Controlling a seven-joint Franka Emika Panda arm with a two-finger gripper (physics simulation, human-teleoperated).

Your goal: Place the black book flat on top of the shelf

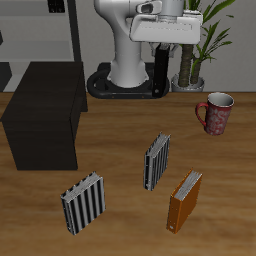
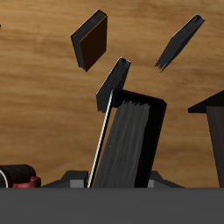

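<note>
Your gripper (image 1: 168, 48) hangs high at back of surface (image 1: 120, 150), near robot base. Fingers (image 2: 138, 140) clamp black book (image 2: 127, 144), pale page edge showing in wrist view; book lifted clear of surface. Shelf (image 1: 45, 125) sits well apart, flat top bare. On surface: two striped books (image 1: 157, 161), orange book (image 1: 185, 200), red mug (image 1: 216, 112).

Two striped books (image 1: 84, 202) (image 1: 157, 161), one orange book (image 1: 184, 201), one mug (image 1: 216, 113), one shelf (image 1: 42, 130).
</note>
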